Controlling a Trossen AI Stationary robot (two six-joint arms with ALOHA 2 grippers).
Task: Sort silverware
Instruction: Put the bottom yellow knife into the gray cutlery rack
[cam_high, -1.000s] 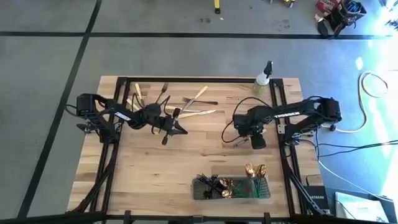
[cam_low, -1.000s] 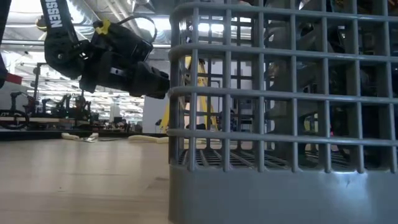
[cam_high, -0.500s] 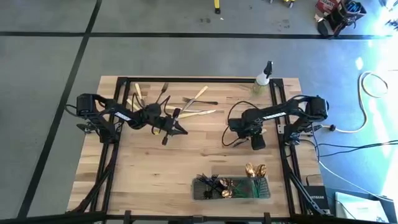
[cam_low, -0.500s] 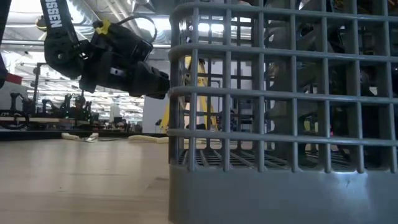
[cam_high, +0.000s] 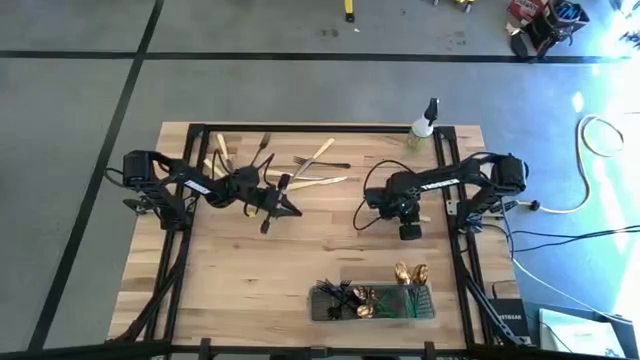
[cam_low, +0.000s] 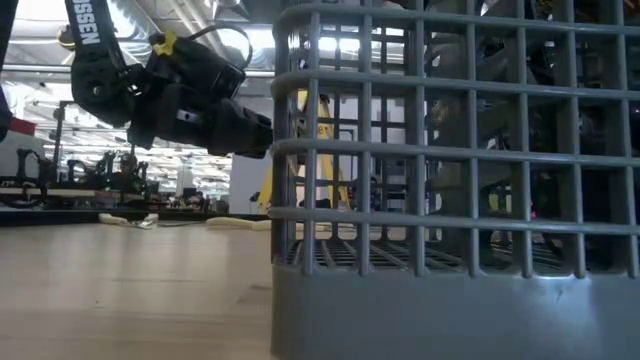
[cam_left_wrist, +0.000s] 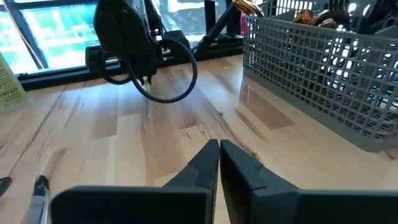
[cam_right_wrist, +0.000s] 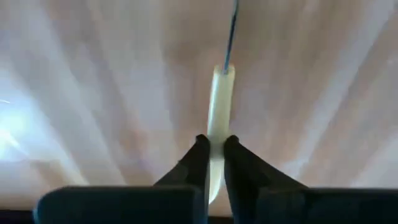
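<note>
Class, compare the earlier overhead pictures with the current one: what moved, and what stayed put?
The right arm's elbow moved inward and its right gripper shifted slightly toward the left arm, fingers closed on a cream-handled utensil. The left gripper, the loose silverware, the caddy and the spray bottle stayed where they were.

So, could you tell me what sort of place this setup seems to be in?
Probably a robotics lab or workshop: black tape lines on a grey concrete floor, loose cables by the wooden table, and benches of equipment behind.
</note>
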